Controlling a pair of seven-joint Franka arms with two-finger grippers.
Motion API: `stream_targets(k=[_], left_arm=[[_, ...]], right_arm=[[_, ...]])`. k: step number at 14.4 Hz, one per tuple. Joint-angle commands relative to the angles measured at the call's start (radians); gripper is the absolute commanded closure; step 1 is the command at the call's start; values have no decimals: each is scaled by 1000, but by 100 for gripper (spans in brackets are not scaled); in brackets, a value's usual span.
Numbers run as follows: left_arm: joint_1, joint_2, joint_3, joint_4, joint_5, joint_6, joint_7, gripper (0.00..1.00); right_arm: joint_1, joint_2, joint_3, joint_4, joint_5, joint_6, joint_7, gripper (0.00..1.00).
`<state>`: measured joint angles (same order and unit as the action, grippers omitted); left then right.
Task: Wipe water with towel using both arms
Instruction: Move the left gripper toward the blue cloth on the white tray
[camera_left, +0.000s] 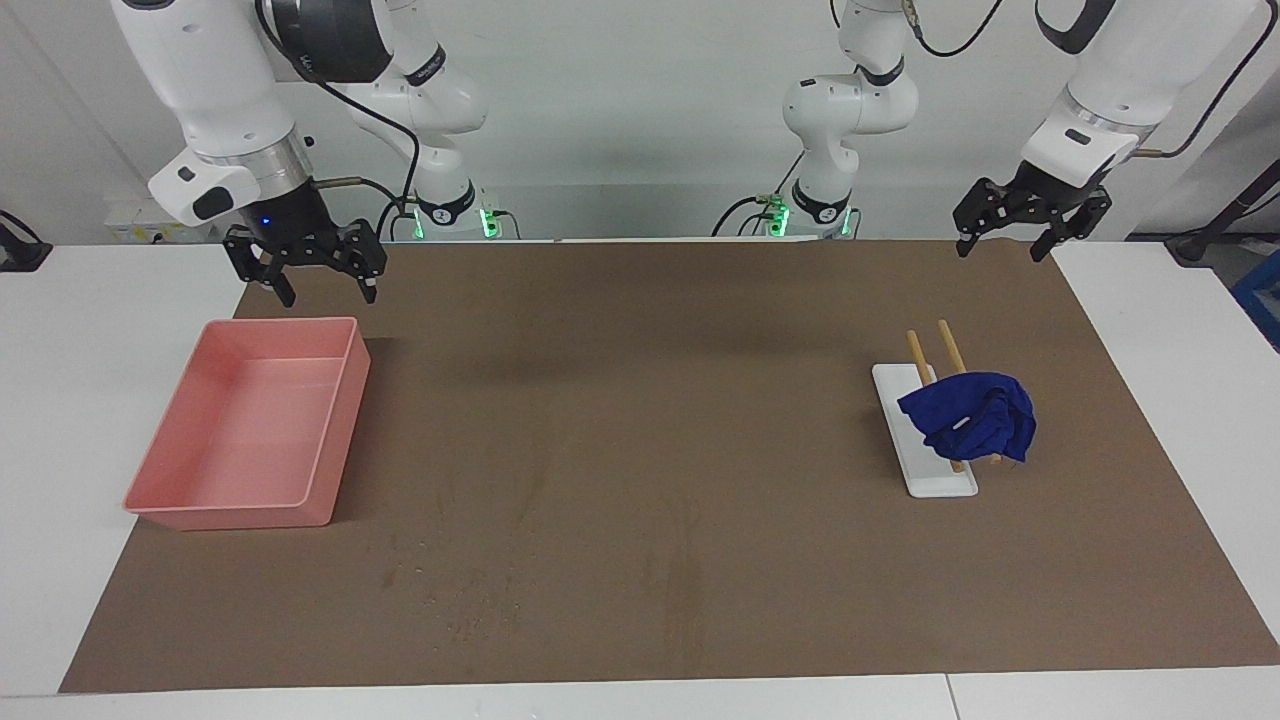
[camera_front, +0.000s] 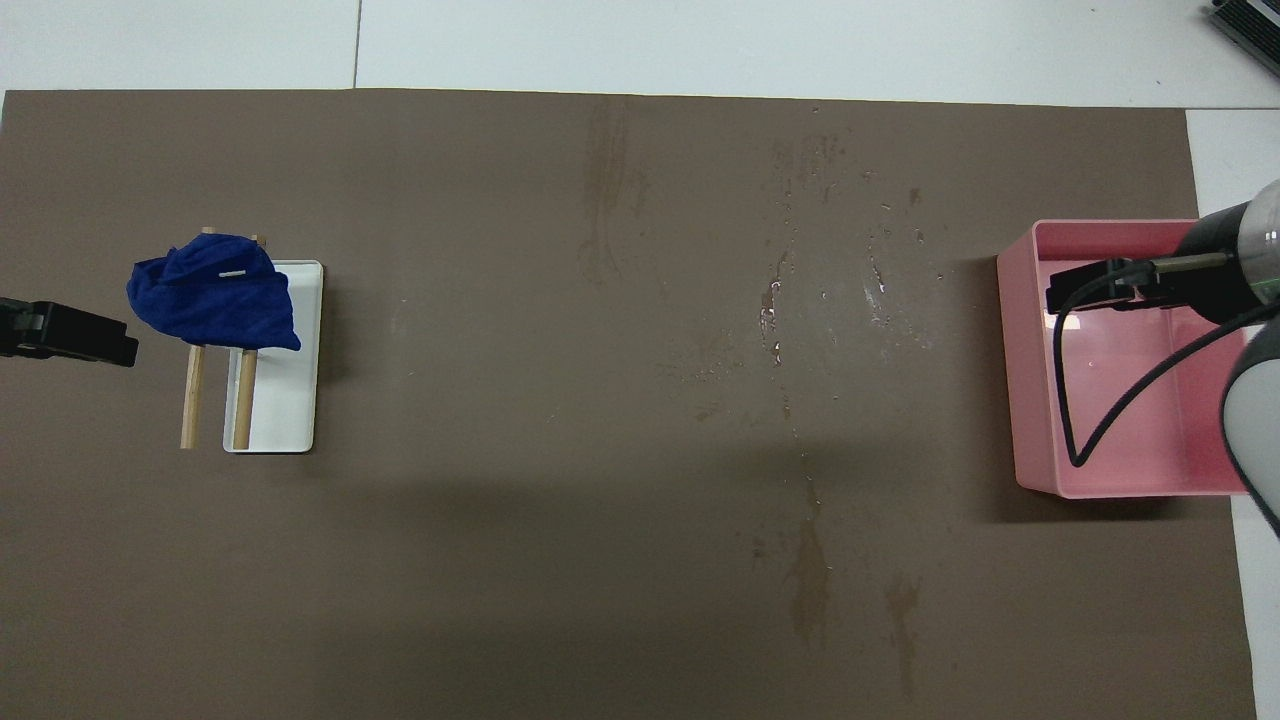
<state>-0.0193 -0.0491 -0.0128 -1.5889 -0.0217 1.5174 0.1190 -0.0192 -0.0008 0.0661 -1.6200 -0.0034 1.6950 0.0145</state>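
The deep-blue towel (camera_left: 970, 415) hangs bunched over the two wooden rods of a white rack (camera_left: 925, 475) toward the left arm's end of the table; it also shows in the overhead view (camera_front: 212, 295). Water drops (camera_front: 800, 290) lie scattered on the brown mat between the rack and a pink bin, and show faintly in the facing view (camera_left: 450, 600). My left gripper (camera_left: 1000, 250) (camera_front: 70, 335) is open and empty, raised over the mat's edge beside the rack. My right gripper (camera_left: 328, 295) is open and empty, raised over the pink bin (camera_front: 1075, 290).
A pink bin (camera_left: 345, 400) stands at the right arm's end of the mat, also in the overhead view (camera_front: 1010, 370). The brown mat (camera_left: 700, 400) covers most of the white table. Dark damp streaks (camera_front: 810, 580) mark the mat nearer to the robots than the drops.
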Motion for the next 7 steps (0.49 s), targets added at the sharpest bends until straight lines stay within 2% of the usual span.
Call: stream_targets(k=[1, 5, 6, 7], left_arm=[[-8, -21, 4, -26, 14, 9, 13, 0], [-11, -21, 4, -28, 14, 21, 11, 0], [-10, -28, 5, -51, 16, 44, 8, 0], [-4, -50, 5, -106, 16, 122, 13, 0]], right_arm=[[-7, -11, 8, -5, 25, -2, 4, 0], [-7, -11, 9, -5, 25, -5, 2, 0], [-7, -11, 11, -3, 26, -8, 2, 0], [-7, -11, 11, -1, 26, -11, 2, 0]])
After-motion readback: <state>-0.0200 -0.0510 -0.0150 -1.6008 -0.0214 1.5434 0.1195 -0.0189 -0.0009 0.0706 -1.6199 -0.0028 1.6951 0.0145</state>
